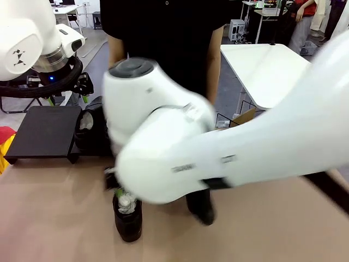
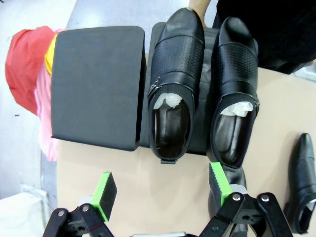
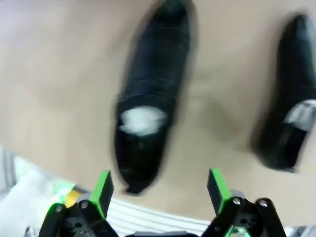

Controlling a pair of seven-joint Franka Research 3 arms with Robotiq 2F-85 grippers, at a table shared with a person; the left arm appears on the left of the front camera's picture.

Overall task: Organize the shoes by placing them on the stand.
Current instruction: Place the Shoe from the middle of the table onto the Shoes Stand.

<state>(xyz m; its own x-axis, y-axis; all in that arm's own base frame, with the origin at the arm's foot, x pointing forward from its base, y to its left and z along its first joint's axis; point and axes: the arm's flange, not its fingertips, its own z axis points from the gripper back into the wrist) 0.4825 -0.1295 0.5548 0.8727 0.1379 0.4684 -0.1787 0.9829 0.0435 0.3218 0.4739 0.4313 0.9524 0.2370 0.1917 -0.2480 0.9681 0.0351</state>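
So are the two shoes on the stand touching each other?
Apart. In the left wrist view a strip of stand shows between one shoe and the other shoe.

Two black shoes [image 2: 176, 74] on stand [image 2: 96, 84]

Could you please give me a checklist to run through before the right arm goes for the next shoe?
1. The right gripper is open and empty: ok.
2. The shoe on the table is centred under it: cannot tell, the right wrist view is blurred.
3. The stand has a free panel: ok, one is bare.
4. One placed shoe and the other placed shoe lie side by side on the second panel: ok.
5. The left gripper is open, empty, apart from them: ok.
6. Hands of the person are away from the shoe on the table: ok.
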